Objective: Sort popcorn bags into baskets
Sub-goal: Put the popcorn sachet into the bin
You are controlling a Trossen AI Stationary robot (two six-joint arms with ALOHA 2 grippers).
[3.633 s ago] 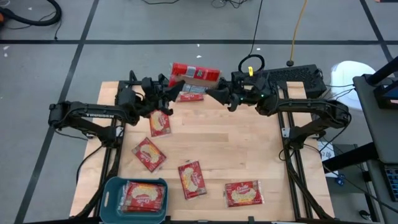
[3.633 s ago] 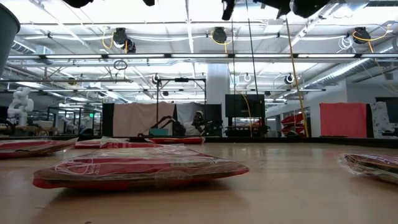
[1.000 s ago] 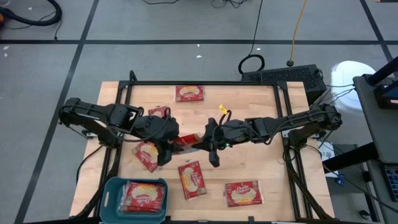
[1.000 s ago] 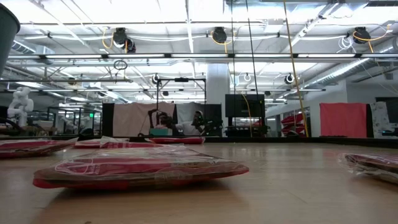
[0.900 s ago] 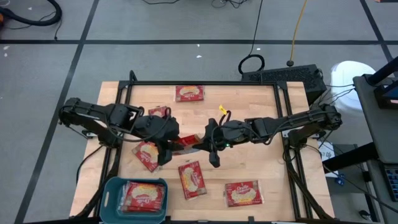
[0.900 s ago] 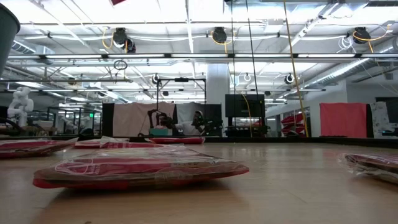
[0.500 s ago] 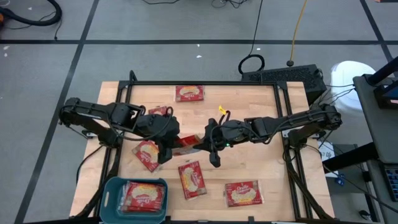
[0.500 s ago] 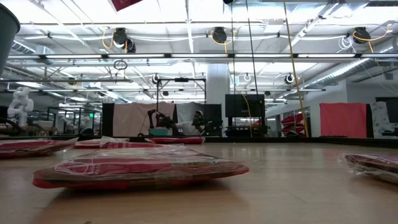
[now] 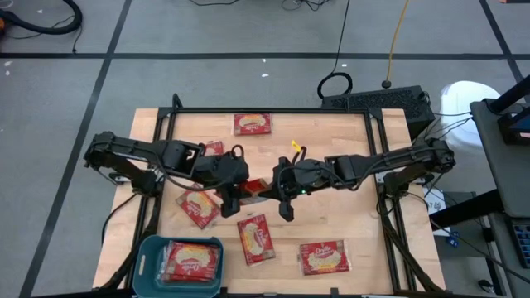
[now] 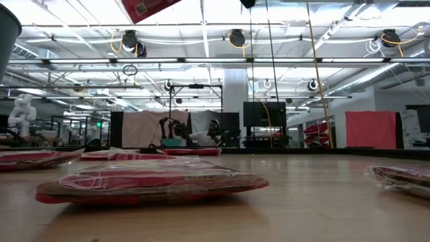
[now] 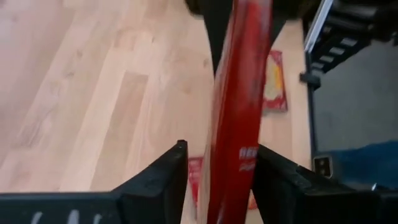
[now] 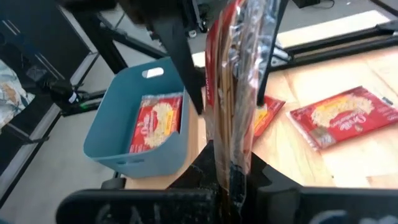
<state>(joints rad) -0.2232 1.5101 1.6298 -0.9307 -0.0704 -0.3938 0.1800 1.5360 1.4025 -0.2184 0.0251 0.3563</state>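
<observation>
Right claw pinching, left closing on, one raised popcorn bag (image 12: 239,81), apparently, loose bags (image 9: 256,238) and basket (image 9: 151,248) below

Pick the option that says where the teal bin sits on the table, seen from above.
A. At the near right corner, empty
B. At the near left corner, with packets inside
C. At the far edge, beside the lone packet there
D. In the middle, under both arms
B: the high view shows the teal bin at the table's near left corner, with popcorn packets lying inside it.
</observation>
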